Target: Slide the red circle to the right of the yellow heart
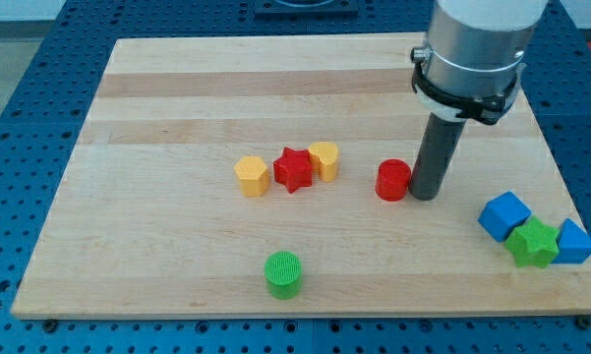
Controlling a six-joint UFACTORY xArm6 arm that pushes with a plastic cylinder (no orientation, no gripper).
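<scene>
The red circle (393, 181) lies right of the board's middle. My tip (425, 196) stands right beside it on its right, touching or almost touching. The yellow heart (324, 159) lies to the left of the red circle, with a gap between them. The heart touches a red star (294, 169) on its left. My rod comes down from the view's top right.
A yellow hexagon (251, 176) lies left of the red star. A green circle (283, 273) sits near the board's bottom edge. At the right edge a blue cube (503, 215), a green star (533, 242) and a second blue block (573, 243) cluster together.
</scene>
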